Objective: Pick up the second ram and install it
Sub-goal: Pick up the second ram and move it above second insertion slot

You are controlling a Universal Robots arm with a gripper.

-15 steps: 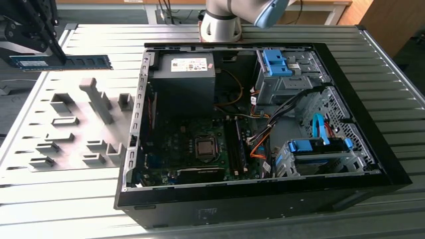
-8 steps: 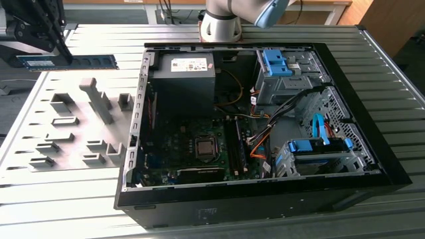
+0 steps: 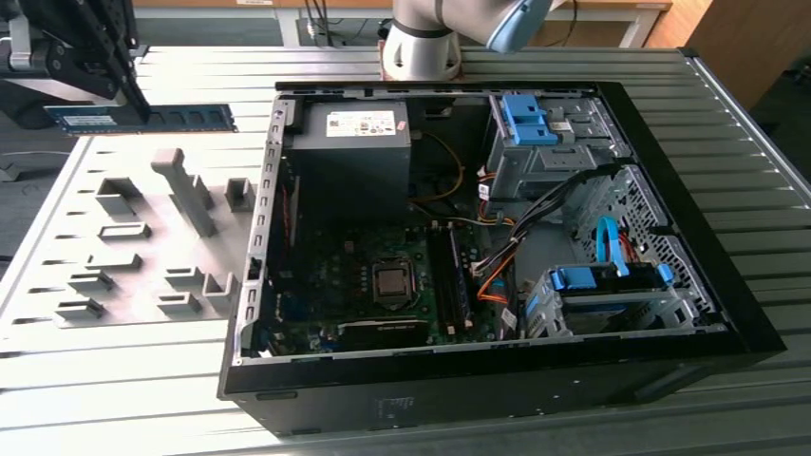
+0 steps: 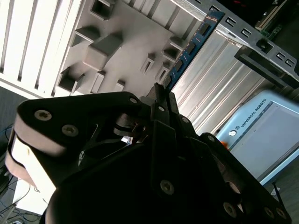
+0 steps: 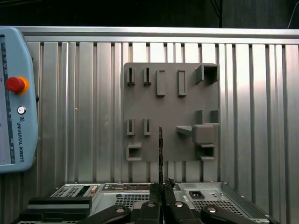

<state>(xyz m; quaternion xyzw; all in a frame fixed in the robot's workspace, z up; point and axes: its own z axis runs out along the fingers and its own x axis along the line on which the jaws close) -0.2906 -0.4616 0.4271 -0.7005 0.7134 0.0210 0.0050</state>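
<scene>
**Hand aloft with the second ram pinched between its fingers**

The ribbed metal tabletop (image 3: 747, 190) lies under everything. On it stands the open computer case (image 3: 507, 380), off to the side of the hand toward the exterior view's right, with its circuit board facing up. The arm (image 3: 424, 38) rises from its base beyond the case and reaches across toward the exterior view's left. There it carries the hand (image 3: 131, 100) raised above the tabletop, fingers pointing downward.

Below the hand is the grey fixture plate (image 3: 114, 157) with its blocks and slots. In the first wrist view the plate (image 5: 170, 112) spreads out beyond the fingertips. The pale blue teach pendant (image 5: 14, 121) lies on the tabletop, well off to one side of the hand.

The hand (image 5: 160, 196) is pressed together on the second ram (image 5: 160, 154), pinching the board's two flat faces. In that view the stick shows edge-on as a thin dark line running straight out from between the fingers.

In the exterior view the second ram (image 3: 178, 119) hangs level beneath the hand. It is gripped near its middle, so a length sticks out on either side. The longer part points toward the case, and that end stops short of the case wall. In the second wrist view the second ram (image 4: 194, 44) juts past the hand's dark body, its row of black chips visible.
</scene>
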